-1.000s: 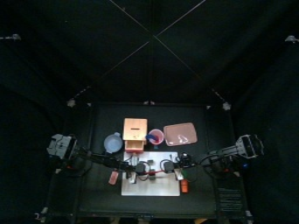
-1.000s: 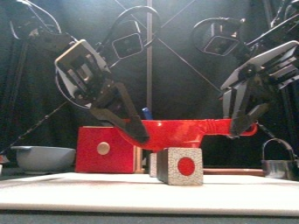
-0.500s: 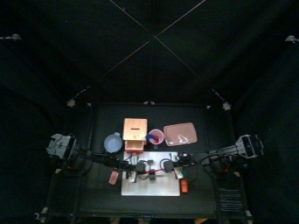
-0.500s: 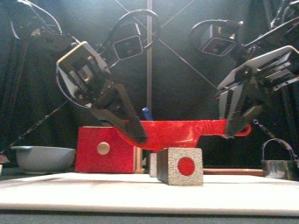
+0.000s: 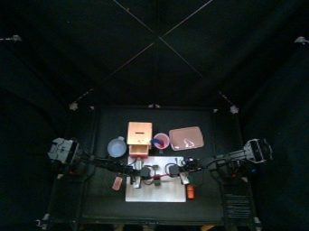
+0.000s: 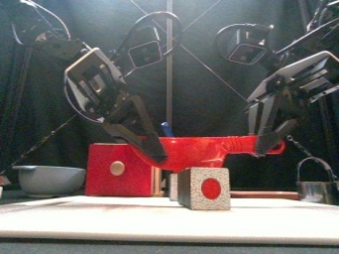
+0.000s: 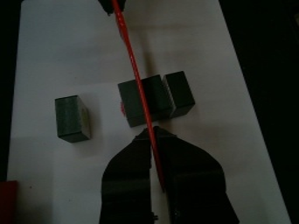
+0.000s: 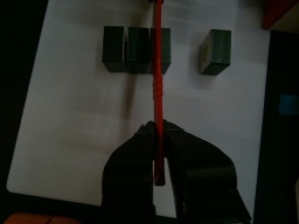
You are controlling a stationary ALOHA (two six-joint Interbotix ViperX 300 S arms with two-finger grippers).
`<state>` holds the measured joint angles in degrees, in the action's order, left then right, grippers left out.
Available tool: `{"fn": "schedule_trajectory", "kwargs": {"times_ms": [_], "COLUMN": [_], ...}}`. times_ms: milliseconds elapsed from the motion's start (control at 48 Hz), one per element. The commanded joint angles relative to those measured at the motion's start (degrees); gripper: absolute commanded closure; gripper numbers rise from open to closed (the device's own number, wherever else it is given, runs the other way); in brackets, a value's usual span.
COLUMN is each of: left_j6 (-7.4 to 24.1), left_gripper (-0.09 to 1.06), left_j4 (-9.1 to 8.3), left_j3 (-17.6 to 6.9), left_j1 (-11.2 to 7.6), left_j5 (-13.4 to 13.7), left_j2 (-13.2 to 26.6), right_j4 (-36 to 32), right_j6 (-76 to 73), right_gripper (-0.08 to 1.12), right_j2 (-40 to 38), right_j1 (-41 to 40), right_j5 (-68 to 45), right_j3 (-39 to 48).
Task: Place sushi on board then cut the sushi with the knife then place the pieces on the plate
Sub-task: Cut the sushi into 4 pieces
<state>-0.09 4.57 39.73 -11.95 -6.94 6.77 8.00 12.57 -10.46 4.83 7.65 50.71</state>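
Observation:
A red toy knife (image 6: 212, 149) hangs level above the white board (image 6: 79, 214), held at both ends. My left gripper (image 6: 150, 149) is shut on one end and my right gripper (image 6: 269, 145) is shut on the other. Under the knife, a sushi piece (image 6: 205, 189) with a red centre stands on the board, with another close behind it. In the left wrist view the knife (image 7: 135, 70) crosses over three adjoining dark blocks (image 7: 158, 94), and a single block (image 7: 73, 117) lies apart. The right wrist view shows the knife (image 8: 156, 52) over the grouped blocks (image 8: 138, 48), with one block (image 8: 218, 50) off to the side.
Behind the board stand the wooden box with its red drawer front (image 6: 117, 169), the blue-grey bowl (image 6: 50, 179) at the left and the metal cutter (image 6: 314, 184) at the right. The pink tray (image 5: 186, 138) and red cup (image 5: 161, 140) sit further back.
Both grippers have shifted only very slightly with the knife. The sushi blocks have not moved.

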Motion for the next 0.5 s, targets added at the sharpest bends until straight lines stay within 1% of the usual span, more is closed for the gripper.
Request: {"fn": "schedule_trajectory", "kwargs": {"times_ms": [21,500], "left_j6": [0.26,0.18], "left_gripper": [0.60,0.60], "left_j4": [-0.26,0.00], "left_j3": [-1.58,-1.76], "left_j1": [-0.62,-0.88], "left_j5": [-0.26,-0.18], "left_j2": [-1.49,0.18], "right_j4": [0.09,0.44], "right_j6": [0.18,0.18], "right_gripper": [0.62,0.62], "right_j2": [-1.49,-1.41], "right_j1": [-0.35,-0.44], "right_j5": [0.26,0.88], "right_j3": [-0.44,0.18]}}
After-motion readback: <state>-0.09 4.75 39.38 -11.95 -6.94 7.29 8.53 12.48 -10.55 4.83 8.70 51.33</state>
